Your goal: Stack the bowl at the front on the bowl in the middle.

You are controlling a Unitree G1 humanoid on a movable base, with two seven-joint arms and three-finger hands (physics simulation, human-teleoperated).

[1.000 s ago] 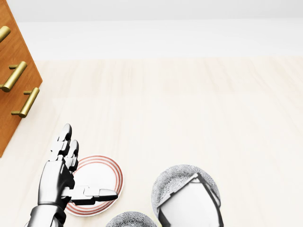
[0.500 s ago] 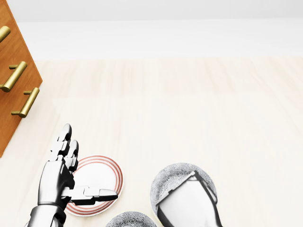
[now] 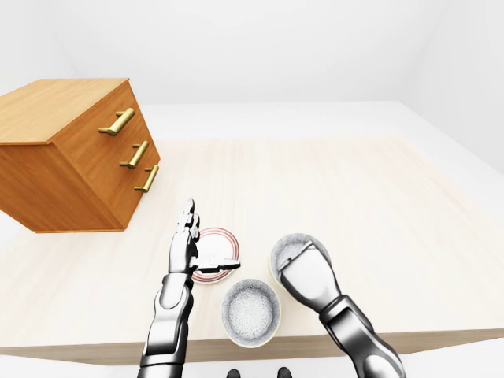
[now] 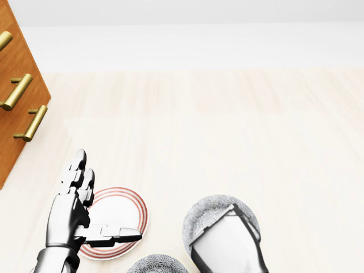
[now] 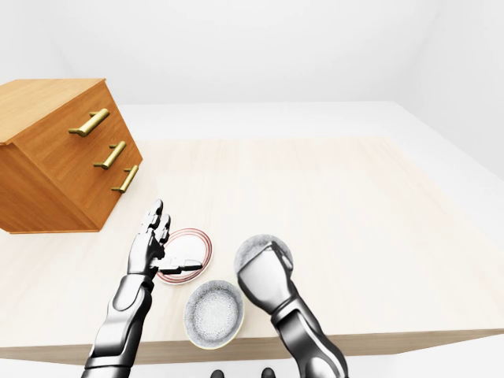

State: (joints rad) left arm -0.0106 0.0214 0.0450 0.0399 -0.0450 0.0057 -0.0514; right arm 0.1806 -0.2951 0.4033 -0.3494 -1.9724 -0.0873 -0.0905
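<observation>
Three bowls sit near the table's bottom edge in the left-eye view. A grey speckled bowl (image 3: 250,313) is lowest, right at the edge. A red-ringed white bowl (image 4: 122,207) lies up and to the left of it. A second grey speckled bowl (image 4: 206,213) lies to the right. My left hand (image 4: 108,196) is open, fingers pointing up and thumb stretched across the red-ringed bowl's near rim. My right hand (image 4: 227,230) lies palm down over the right grey bowl and covers most of it. Its fingers are hidden under the back of the hand.
A wooden drawer chest (image 3: 71,150) with brass handles (image 3: 134,154) stands at the left of the pale wooden table (image 3: 339,189). The table's near edge (image 3: 409,337) runs just below the lowest bowl.
My right hand has crept slightly up and left over the right grey bowl, which seems to have shifted a little with it. The left hand and the other two bowls have not moved.
</observation>
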